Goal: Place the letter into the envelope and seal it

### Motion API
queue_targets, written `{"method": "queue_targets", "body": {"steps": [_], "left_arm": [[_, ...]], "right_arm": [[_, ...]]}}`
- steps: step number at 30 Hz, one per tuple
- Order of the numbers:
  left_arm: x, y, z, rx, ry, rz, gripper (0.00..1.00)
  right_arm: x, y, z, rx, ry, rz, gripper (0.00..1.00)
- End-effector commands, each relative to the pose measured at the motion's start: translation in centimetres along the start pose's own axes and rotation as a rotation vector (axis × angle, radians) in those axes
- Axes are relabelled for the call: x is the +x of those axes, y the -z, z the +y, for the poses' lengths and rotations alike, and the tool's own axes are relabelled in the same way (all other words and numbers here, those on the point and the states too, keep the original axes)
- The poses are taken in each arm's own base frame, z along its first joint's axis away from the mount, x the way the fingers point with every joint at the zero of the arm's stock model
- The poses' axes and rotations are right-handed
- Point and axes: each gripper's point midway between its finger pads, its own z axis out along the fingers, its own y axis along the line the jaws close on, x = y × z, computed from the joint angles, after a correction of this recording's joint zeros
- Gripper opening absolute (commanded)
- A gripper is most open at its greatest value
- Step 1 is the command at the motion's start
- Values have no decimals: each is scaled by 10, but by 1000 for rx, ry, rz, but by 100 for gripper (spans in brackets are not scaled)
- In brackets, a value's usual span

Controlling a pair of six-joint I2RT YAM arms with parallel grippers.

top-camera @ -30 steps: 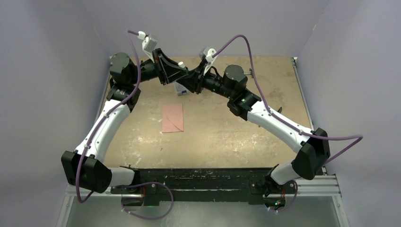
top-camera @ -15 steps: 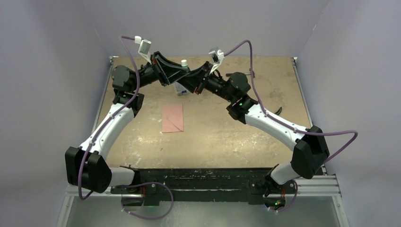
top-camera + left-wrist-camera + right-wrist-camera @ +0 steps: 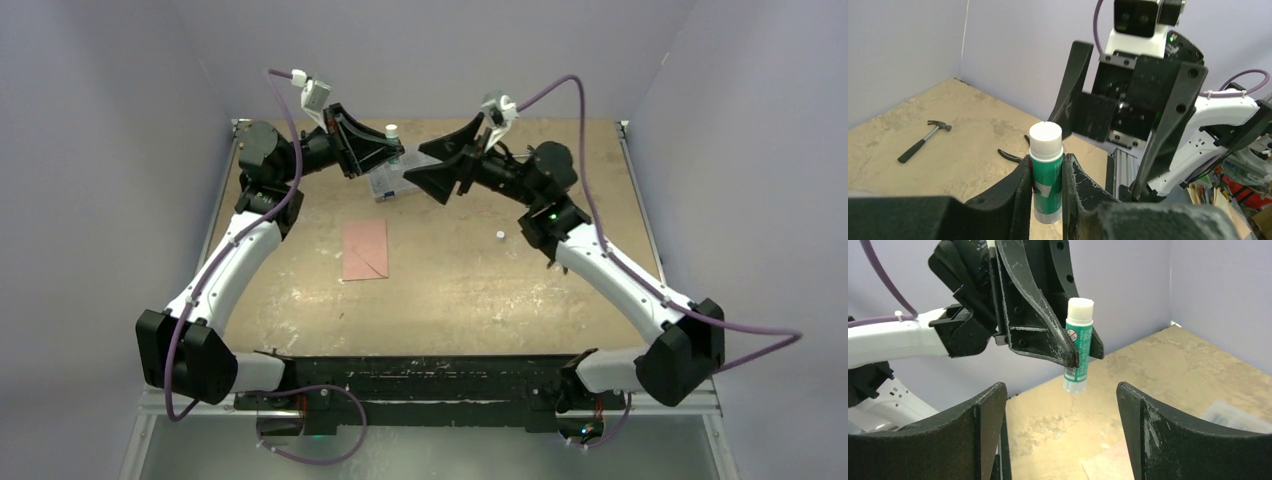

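Swung away to the right since the earlier view, the right arm's black two-finger gripper [image 3: 415, 161] has parted from the left one, where a moment ago the two met nose to nose at the far edge; its fingers, which were close together, now stand wide apart with nothing between them. Also new is a small white round piece [image 3: 499, 235], lying on the table beside the right forearm; what it is cannot be told at this size. The worn tan wooden table [image 3: 450, 290] fills the middle of the overhead view, enclosed by pale lilac walls. Two white-and-black arms rise from its near edge and reach to the far side. Near the table's centre, well apart from both grippers, lies the salmon-pink paper envelope [image 3: 365, 249], flat, with a diagonal seam line across it; whether the letter sheet is inside cannot be told. A clear plastic compartment box [image 3: 385, 186] sits on the table below the raised grippers. The left gripper [image 3: 1047, 170], held up in the air, has its fingers clamped on a green glue stick [image 3: 1078, 347] with a white top, which stands upright in the left wrist view. Far off on the table in that view lie a small black-handled hammer [image 3: 923, 141] and dark pliers [image 3: 1012, 156].
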Motion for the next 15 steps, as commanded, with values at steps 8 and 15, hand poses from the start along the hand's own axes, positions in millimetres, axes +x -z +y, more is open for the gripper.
{"method": "queue_targets", "body": {"steps": [8, 15], "left_arm": [[-2, 5, -42, 220, -125, 119, 0], [-2, 5, -47, 238, -110, 124, 0]], "right_arm": [[-40, 5, 7, -46, -33, -22, 69], [-54, -5, 29, -214, -77, -95, 60]]}}
